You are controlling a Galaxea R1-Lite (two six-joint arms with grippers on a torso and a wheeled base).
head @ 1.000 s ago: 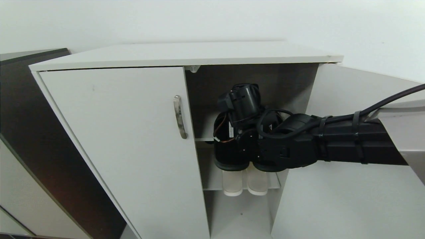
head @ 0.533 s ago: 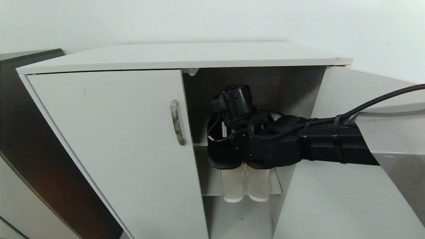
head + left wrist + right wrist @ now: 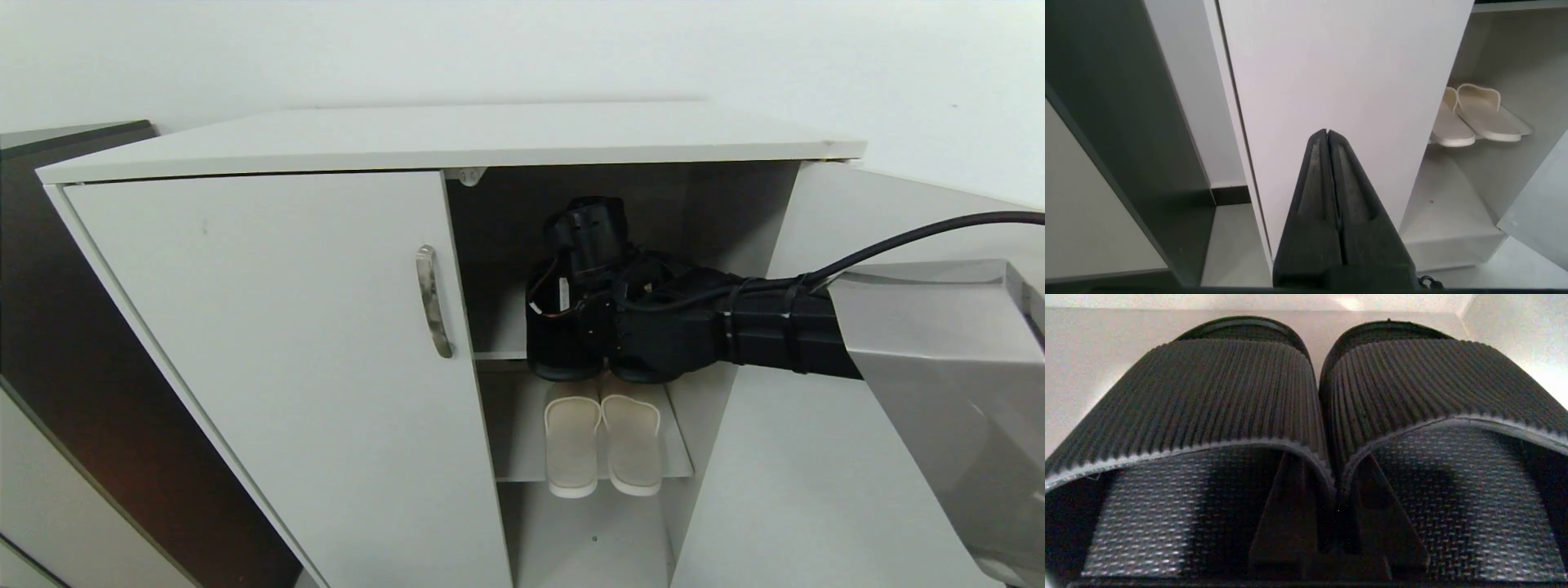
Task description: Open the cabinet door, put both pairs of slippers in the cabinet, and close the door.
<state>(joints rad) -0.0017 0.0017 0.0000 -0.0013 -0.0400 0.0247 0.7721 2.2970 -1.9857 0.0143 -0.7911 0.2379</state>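
A pair of black ribbed slippers [image 3: 1241,400] is held side by side, my right gripper [image 3: 1327,469] shut on their two inner edges. In the head view the black slippers [image 3: 555,359] are inside the white cabinet [image 3: 457,139] at the level of the upper shelf, heels over its front edge; I cannot tell if they rest on it. A pair of white slippers [image 3: 604,441] lies on the middle shelf [image 3: 514,441] below. My left gripper [image 3: 1327,139] is shut and empty, low in front of the closed left door [image 3: 1347,73], with the white slippers [image 3: 1478,114] beyond it.
The cabinet's left door [image 3: 269,327] with its metal handle [image 3: 433,302] is closed. The right door [image 3: 816,490] stands swung wide open beside my right arm. A dark panel [image 3: 82,327] stands to the left of the cabinet. The bottom compartment [image 3: 588,539] is bare.
The camera shifted first. My right arm then pushed deeper into the cabinet with the black slippers, uncovering the white slippers on the shelf below.
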